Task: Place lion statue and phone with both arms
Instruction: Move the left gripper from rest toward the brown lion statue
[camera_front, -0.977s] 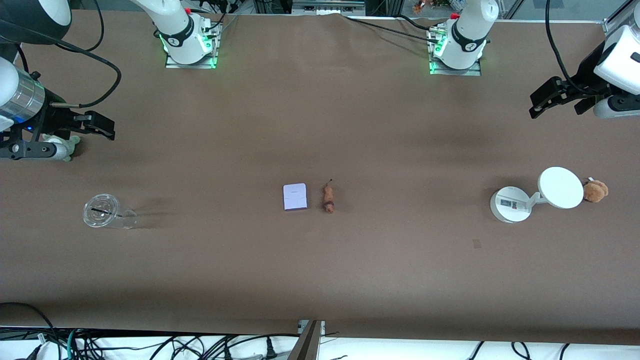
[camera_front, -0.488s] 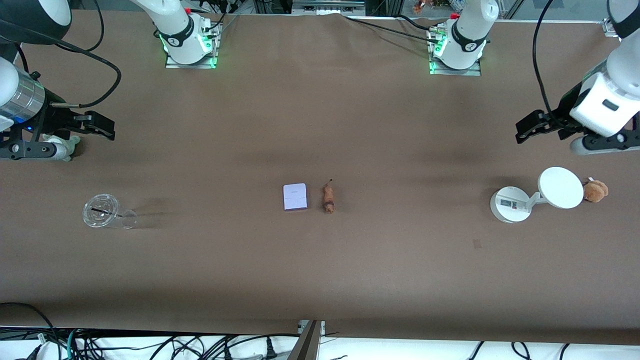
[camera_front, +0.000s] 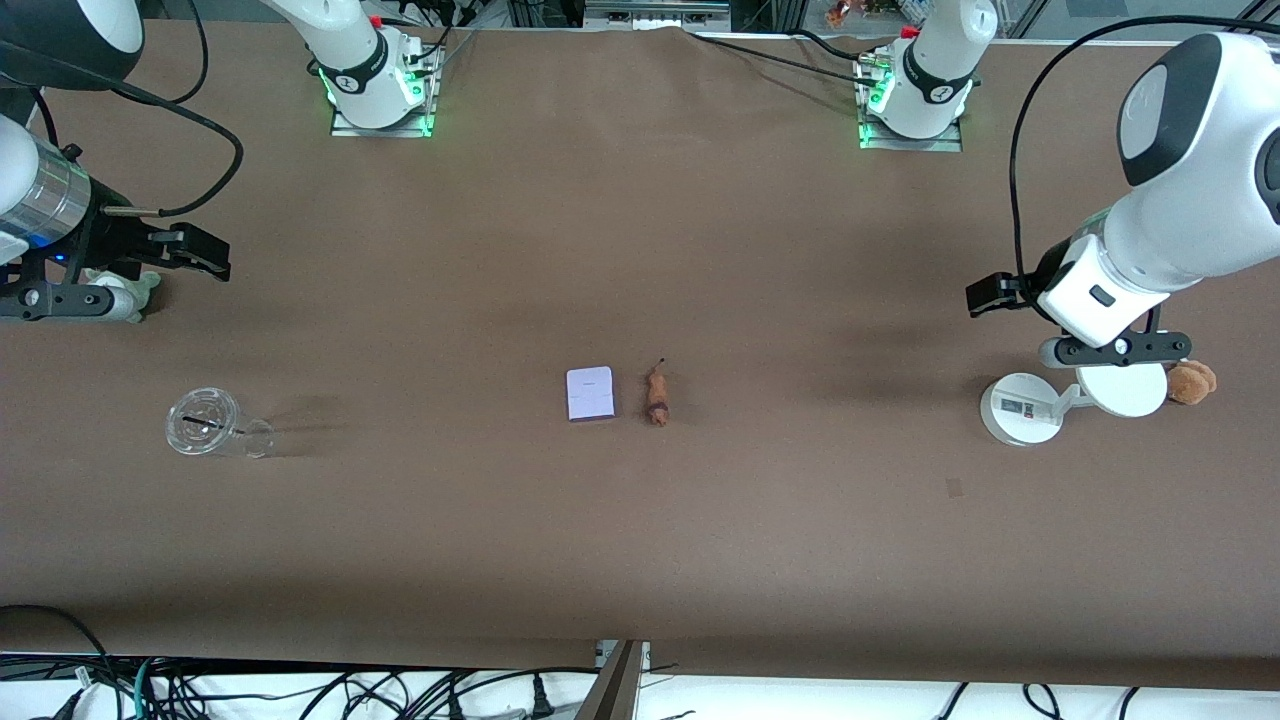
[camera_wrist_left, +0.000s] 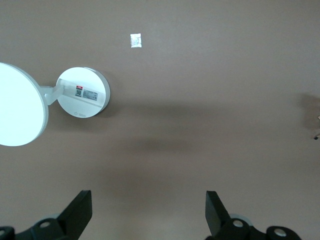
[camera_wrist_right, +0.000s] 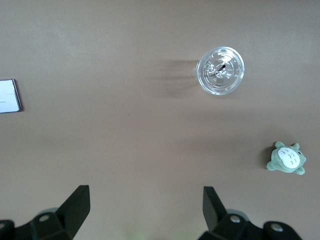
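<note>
The phone (camera_front: 590, 393) is lying flat about mid-table, and the lion statue (camera_front: 656, 394) is just beside it on the side toward my left arm's end, not touching. The statue's thin tail points toward my bases and its darker end points at the front camera. In my right wrist view I can only catch one edge of the phone (camera_wrist_right: 10, 96) at the frame border.

My left gripper (camera_front: 992, 294) is up in the air over bare tabletop, near the white round-based stand (camera_front: 1020, 408), fingers spread wide with nothing between them (camera_wrist_left: 80, 212). The stand's disc (camera_front: 1128, 388) is partly covered by my wrist in the front view, and a fuzzy tan-brown plush (camera_front: 1191, 381) sits right beside the disc at the table's end.

My right gripper (camera_front: 190, 252) hangs over the table at my right arm's end, well apart from the phone, fingers spread too (camera_wrist_right: 75, 204), empty. A grey-green plush (camera_wrist_right: 286, 158) sits on the table there, and a clear plastic cup (camera_front: 208, 424) lies nearer the front camera than the plush.
</note>
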